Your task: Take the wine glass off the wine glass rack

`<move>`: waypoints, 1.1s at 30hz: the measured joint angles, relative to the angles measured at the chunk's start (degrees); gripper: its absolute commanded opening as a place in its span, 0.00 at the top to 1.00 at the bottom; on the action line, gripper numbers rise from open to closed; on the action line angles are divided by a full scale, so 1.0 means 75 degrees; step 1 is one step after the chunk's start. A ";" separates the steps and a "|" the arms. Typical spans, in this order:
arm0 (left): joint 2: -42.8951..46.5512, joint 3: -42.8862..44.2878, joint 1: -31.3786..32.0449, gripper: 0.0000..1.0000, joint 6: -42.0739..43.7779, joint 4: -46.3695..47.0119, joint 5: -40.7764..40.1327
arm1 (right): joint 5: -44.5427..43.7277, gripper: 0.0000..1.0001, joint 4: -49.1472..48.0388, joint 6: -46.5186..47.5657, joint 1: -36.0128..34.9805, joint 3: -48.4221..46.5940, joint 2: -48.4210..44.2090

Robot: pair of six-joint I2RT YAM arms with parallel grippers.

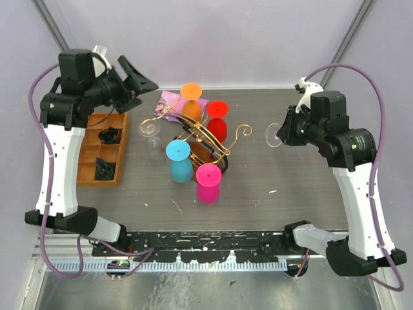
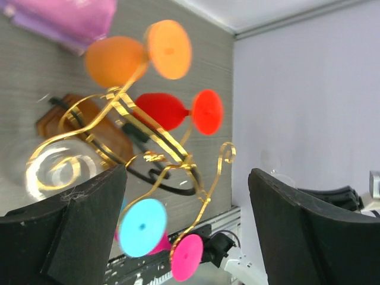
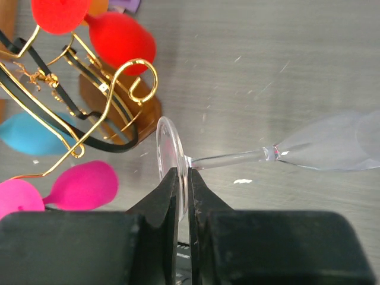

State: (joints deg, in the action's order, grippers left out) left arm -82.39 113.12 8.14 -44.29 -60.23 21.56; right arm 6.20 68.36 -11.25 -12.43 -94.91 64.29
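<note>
We noted the left gripper (image 1: 137,76) raised over the back-left of the table (image 1: 290,171), jaws wide with nothing between them. The wine glass rack (image 1: 205,139) stood mid-table, carrying four coloured glasses (image 1: 208,177). Just right of it, off the rails, the clear wine glass (image 3: 231,159) lay sideways, its foot pinched in the right gripper (image 3: 183,184). We judged removal nearly done; next, carry it clear and set it down gently. We found no legible writing.
</note>
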 measured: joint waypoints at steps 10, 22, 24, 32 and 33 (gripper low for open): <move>-0.2270 0.4208 0.0959 0.11 0.0539 -0.1591 -0.0297 | -0.3791 0.99 -0.0799 0.1667 -0.3780 -0.1029 0.0839; -0.3095 0.4546 0.1309 0.11 0.1113 -0.1871 -0.0020 | -0.6618 0.99 -0.3885 0.6251 -0.6516 -0.0128 0.2043; -0.3095 0.4503 0.1431 0.10 0.1271 -0.1716 -0.0041 | -0.7090 0.99 -0.4255 0.6924 -0.6962 -0.0128 0.2352; -0.2425 0.3302 0.1725 0.01 0.1786 -0.0469 -0.0291 | -0.7825 0.99 -0.4587 0.7950 -0.8390 -0.0361 0.3244; -0.2218 0.2990 0.1737 0.01 0.1818 -0.0219 -0.0312 | -0.7848 0.99 -0.4599 0.7994 -0.8507 -0.0391 0.3305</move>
State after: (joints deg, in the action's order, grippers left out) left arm -99.02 135.55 21.17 -30.65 -61.87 19.22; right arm -52.66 33.87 48.71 -76.23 -97.84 89.08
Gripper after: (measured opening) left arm 0.971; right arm 0.123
